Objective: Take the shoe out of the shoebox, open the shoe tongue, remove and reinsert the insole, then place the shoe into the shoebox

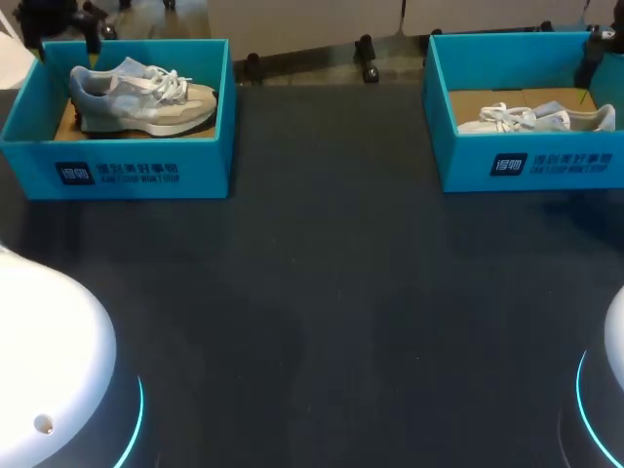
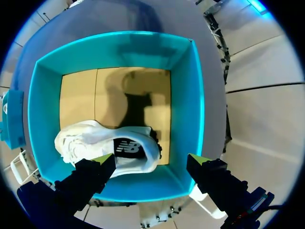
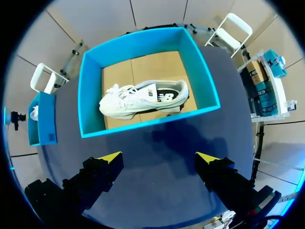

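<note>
As left end effector [image 2: 151,160] gapes, above shoe [image 2: 107,142]

- The left arm [image 1: 44,361] showed at the near left of the head view as a white, rounded housing with a blue light ring at its foot.
- The right arm [image 1: 616,341] showed only as a sliver of white housing at the near right edge, with a like blue ring.
- The left gripper [image 2: 150,161] pointed straight down, its dark fingers [image 2: 86,179] spread wide and their yellow tips level with each other.
- The right gripper [image 3: 159,158] also pointed down, fingers [image 3: 95,175] equally wide apart, yellow tips level.
- Neither gripper gripped anything.
- In the head view only the left gripper could be made out clearly.
</note>
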`<state>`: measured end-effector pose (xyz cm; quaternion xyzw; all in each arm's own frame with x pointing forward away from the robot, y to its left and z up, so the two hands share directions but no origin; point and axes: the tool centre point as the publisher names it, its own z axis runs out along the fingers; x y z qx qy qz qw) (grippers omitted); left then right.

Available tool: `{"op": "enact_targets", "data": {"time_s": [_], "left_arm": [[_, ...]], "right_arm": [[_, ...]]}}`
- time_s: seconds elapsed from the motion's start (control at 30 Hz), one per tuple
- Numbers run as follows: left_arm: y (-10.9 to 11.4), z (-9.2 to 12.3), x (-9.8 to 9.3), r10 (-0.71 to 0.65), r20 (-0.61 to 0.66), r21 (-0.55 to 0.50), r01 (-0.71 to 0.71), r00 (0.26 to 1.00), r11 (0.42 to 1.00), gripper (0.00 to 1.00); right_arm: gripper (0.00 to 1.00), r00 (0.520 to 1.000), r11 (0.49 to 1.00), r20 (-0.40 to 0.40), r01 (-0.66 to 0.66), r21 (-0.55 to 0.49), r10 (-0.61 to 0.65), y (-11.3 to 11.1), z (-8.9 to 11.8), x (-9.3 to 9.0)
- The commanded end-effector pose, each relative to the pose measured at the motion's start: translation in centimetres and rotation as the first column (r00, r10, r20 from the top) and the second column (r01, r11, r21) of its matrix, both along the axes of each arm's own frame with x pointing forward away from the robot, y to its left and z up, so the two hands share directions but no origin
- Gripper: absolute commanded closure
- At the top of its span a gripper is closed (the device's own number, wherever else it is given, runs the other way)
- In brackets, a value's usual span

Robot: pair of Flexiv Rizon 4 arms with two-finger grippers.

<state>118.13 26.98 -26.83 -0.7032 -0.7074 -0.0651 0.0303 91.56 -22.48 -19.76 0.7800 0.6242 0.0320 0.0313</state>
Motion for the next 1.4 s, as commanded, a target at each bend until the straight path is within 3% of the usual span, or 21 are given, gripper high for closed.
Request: {"op": "enact_targets", "data": {"time_s": [0.03, 0.13, 0.27, 0.8, 1.4], "left_arm": [[0.0, 0.1, 1.3, 0.006, -0.054, 0.002, -0.006, 0.999, 1.0, 0.0], [0.0, 0.1, 1.3, 0.006, -0.054, 0.002, -0.006, 0.999, 1.0, 0.0], [0.0, -1.4, 1.9, 0.018, -0.116, 0.002, -0.018, 0.993, 1.0, 0.0], [1.3, -5.0, 1.8, 0.021, -0.148, -0.028, -0.025, 0.989, 0.999, 0.0], [1.4, -8.4, 1.6, 0.034, -0.111, -0.031, -0.037, 0.993, 0.999, 0.0]], "right_arm": [[0.0, 1.0, 1.0, 0.002, 0.002, -0.001, -0.002, 0.1, 0.0, -0.1], [0.0, 1.0, 1.0, 0.002, 0.002, -0.001, -0.002, 0.1, 0.0, -0.1], [0.0, 1.0, 1.0, 0.002, 0.002, -0.001, -0.002, 0.1, 0.0, -0.1], [0.0, 1.0, 1.0, 0.002, 0.002, -0.001, -0.002, 0.1, 0.0, -0.1], [0.0, 1.0, 1.0, 0.002, 0.002, -0.001, -0.002, 0.1, 0.0, -0.1]]}}
